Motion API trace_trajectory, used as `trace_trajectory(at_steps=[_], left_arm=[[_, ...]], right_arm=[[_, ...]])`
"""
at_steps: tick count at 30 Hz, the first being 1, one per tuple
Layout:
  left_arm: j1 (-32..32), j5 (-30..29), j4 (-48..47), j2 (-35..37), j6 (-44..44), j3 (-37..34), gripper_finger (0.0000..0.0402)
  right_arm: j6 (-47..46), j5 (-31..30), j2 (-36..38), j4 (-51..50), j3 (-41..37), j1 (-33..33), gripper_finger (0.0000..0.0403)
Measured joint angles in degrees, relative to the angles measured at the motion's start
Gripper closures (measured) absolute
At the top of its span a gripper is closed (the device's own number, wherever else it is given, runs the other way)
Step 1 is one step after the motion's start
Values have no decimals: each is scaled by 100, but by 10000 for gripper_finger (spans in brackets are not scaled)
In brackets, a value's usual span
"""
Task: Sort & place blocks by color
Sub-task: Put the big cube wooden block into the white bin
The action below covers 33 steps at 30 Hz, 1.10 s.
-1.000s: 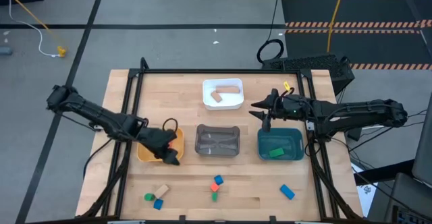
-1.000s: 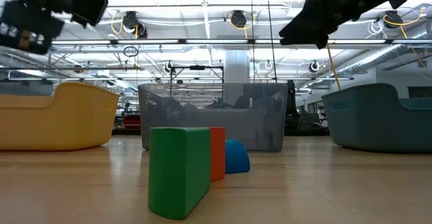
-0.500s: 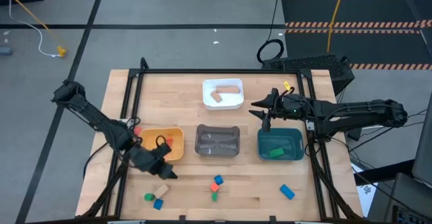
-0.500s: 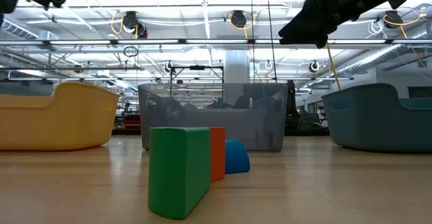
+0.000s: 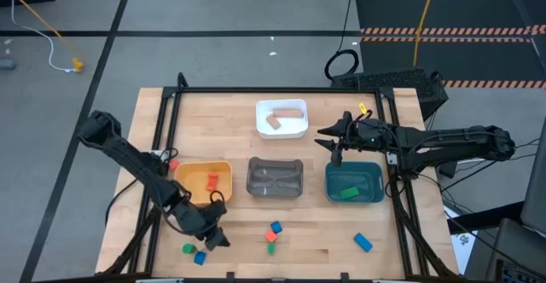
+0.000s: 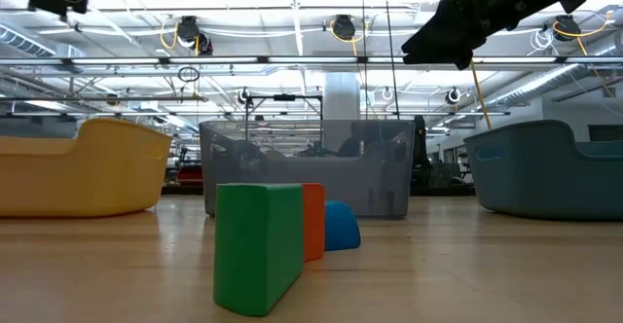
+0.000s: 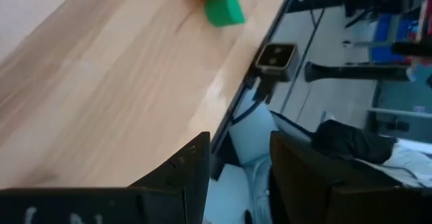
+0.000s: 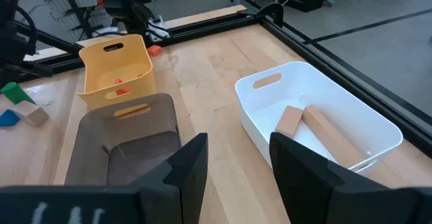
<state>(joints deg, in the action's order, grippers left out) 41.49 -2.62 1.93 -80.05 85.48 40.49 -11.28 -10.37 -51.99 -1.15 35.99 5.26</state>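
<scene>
My left gripper [image 5: 219,238] hangs open low over the table's near left part, nothing between its fingers [image 7: 239,142]. Beside it lie a green block [image 5: 188,249], a blue block [image 5: 200,257] and a tan block [image 8: 30,115]. A red, blue and green cluster [image 5: 273,236] lies on the wood near the front middle, and one blue block [image 5: 363,243] at the front right. My right gripper [image 5: 328,144] waits open in the air between the white tray [image 5: 281,131] and the teal tray [image 5: 353,196].
The yellow tray [image 5: 189,193] holds red blocks, the grey tray [image 5: 275,193] stands in the middle, the teal tray holds a green block [image 5: 347,193], and the white tray holds tan blocks [image 8: 317,129]. A black frame [image 5: 162,112] runs round the table.
My left gripper has swung from over the yellow tray toward the table's near edge and sunk lower, ending beside the blocks at the front left. My right arm has kept still.
</scene>
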Motion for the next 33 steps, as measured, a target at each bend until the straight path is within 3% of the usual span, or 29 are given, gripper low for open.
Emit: trace_trajectory(at_steps=[17,21,24,27,33], left_arm=[[481,-137,-609,-240,-123,133,247],[477,-61,-1533,-205,36,360,247],[480,-80,-2739,-205,-91,1042,247],[573,-478,-3701,-205,-314,1699,247],[809,-767,-4057,-201,-437,1808,247]], right_arm=[[-1,0,2,2,0,0,252],[-1,0,2,2,0,0,252],[0,0,2,0,0,0,252],[0,0,2,0,0,0,252],[-1,0,2,-2,0,0,252]])
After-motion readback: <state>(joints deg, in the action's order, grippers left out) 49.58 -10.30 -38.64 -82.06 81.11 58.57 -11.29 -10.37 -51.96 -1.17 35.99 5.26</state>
